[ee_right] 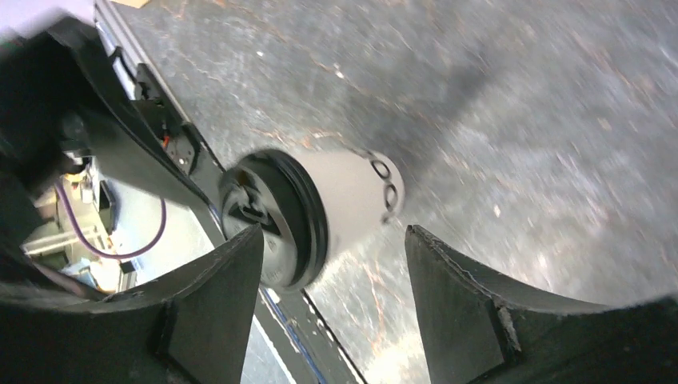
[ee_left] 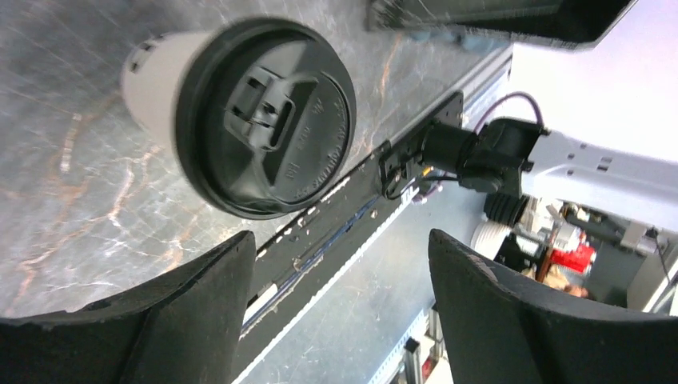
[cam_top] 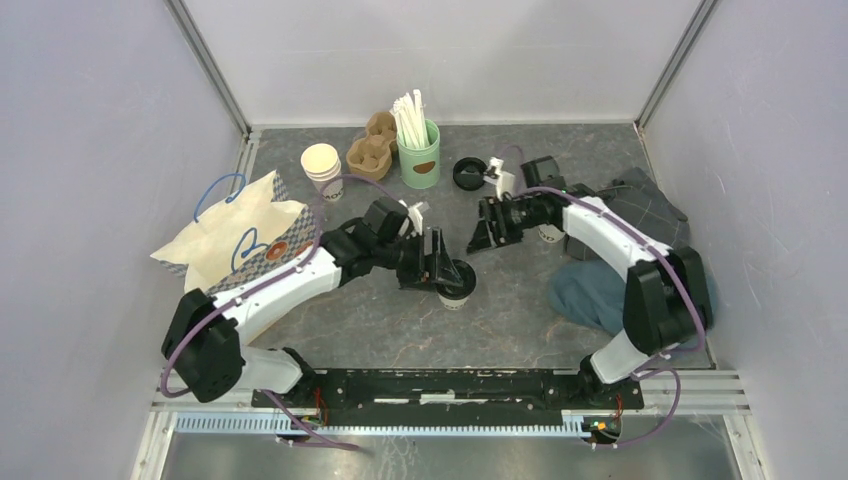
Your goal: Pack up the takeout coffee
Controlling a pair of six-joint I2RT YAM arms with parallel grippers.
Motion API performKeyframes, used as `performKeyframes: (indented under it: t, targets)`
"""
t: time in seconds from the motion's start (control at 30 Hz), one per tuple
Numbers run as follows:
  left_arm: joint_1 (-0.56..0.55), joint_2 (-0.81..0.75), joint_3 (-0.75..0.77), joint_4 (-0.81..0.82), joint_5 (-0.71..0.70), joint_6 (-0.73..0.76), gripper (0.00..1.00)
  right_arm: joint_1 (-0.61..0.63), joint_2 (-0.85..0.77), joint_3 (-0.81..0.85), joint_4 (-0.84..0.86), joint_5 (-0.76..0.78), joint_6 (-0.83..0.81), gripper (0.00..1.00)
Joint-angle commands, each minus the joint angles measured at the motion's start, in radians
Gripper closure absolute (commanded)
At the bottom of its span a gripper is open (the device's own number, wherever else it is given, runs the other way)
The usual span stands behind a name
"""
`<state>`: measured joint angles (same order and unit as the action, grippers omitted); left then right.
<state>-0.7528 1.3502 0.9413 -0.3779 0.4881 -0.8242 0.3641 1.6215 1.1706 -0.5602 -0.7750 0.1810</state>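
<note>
The takeout coffee [cam_top: 458, 282] is a small white paper cup with a round black lid, standing on the dark table near the middle. My left gripper [cam_top: 434, 262] is open right beside it on its left. In the left wrist view the lidded cup [ee_left: 264, 120] lies just beyond my open gripper [ee_left: 340, 244], nothing between the jaws. My right gripper [cam_top: 487, 230] is open and empty, apart from the cup, behind and to its right. In the right wrist view the cup [ee_right: 344, 200] shows ahead of the open gripper [ee_right: 334, 240], with dark print on its side.
A paper bag [cam_top: 245, 235] with blue handles lies at the left. Stacked lidless white cups [cam_top: 321, 168], a cardboard carrier [cam_top: 370, 148], a green holder of white sticks [cam_top: 419, 155] and a loose black lid [cam_top: 467, 174] stand at the back. Grey and blue cloths [cam_top: 600, 290] lie at the right.
</note>
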Motion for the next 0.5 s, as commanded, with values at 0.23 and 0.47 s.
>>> performKeyframes:
  t: [0.23,0.47]
  targets:
    - [0.156,0.061,0.088,-0.024,0.005,0.099,0.18,-0.028,-0.231,-0.335,0.168,-0.144,0.151,0.26]
    - [0.156,0.135,0.083,0.062,0.05,0.089,0.4,0.014,-0.221,-0.384,0.298,-0.162,0.245,0.57]
